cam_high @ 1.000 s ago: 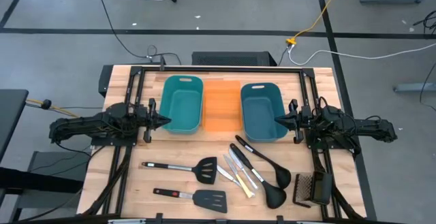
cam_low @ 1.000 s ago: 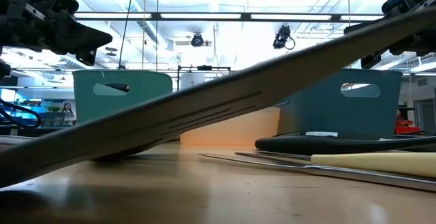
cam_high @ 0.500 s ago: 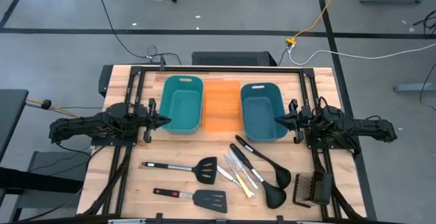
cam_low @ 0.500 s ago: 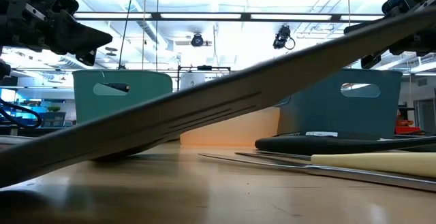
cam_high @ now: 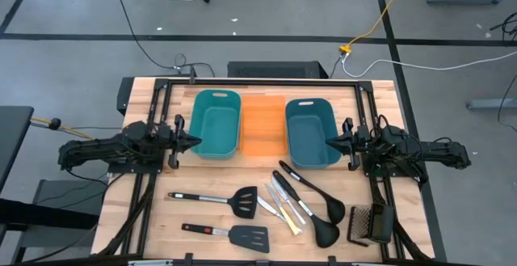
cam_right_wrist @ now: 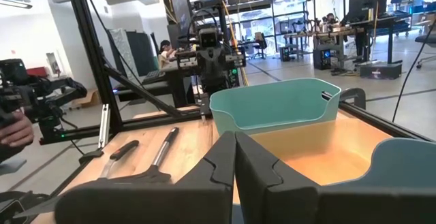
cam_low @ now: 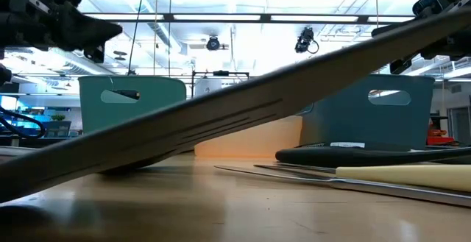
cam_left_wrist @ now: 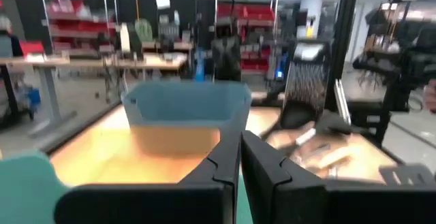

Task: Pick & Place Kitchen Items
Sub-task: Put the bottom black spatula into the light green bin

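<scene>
Low view: a slotted spatula blade runs slantwise across the whole frame, close to the lens; behind it, lower right, a pale yellow knife handle lies on the worktop.

High view gives the count the low view cannot. Lower half of frame: two spatulas, left of centre, handles pointing left. Right of them, about four small table knives in a tight fan, silver and pale yellow, exact number hard to tell. Next right, two black ladles, bowls toward lower right. A dark grater-like tool sits at the lower right edge.

Farther up, mid-frame: three tubs in a row, touching: teal, orange, blue.

Left gripper hangs just left of the teal tub; left wrist view shows its fingers pressed together, pinching nothing. Right gripper hangs just right of the blue tub; fingers likewise pressed together, empty.
</scene>
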`<action>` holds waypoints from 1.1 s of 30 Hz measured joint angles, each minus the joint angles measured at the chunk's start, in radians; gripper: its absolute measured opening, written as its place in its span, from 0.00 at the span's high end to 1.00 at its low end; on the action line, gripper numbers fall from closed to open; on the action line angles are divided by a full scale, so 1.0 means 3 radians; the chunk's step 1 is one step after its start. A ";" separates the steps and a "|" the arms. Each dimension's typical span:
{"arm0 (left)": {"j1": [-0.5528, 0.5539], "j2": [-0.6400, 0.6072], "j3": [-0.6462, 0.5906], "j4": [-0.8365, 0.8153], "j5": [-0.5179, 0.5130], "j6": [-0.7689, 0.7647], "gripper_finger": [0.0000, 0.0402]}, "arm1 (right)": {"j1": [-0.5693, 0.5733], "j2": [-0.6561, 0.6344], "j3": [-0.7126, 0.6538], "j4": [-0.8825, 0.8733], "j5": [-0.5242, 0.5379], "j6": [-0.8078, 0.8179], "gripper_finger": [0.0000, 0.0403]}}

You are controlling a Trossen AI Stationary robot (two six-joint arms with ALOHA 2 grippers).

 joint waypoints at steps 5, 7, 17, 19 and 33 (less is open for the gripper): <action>0.0000 0.0001 0.0000 0.0146 0.0000 -0.0198 0.95 | 0.0001 0.0000 0.0000 0.0000 0.0001 0.0032 0.97; -0.0001 0.0001 0.0000 0.0156 0.0000 -0.0268 0.95 | 0.0000 0.0000 0.0000 0.0015 0.0031 0.0022 0.97; -0.0009 0.0004 0.0006 0.0148 0.0013 -0.0520 0.98 | -0.0001 0.0000 0.0000 -0.0014 0.0373 -0.0060 0.97; -0.0037 0.0005 0.0006 0.0111 -0.0004 -0.0572 0.99 | 0.0000 0.0000 0.0000 -0.0030 0.0327 -0.0056 0.97; -0.1005 0.1023 0.0950 -0.0443 -0.0672 -0.0917 0.99 | 0.0000 0.0013 0.0001 -0.0171 0.0128 -0.0083 0.97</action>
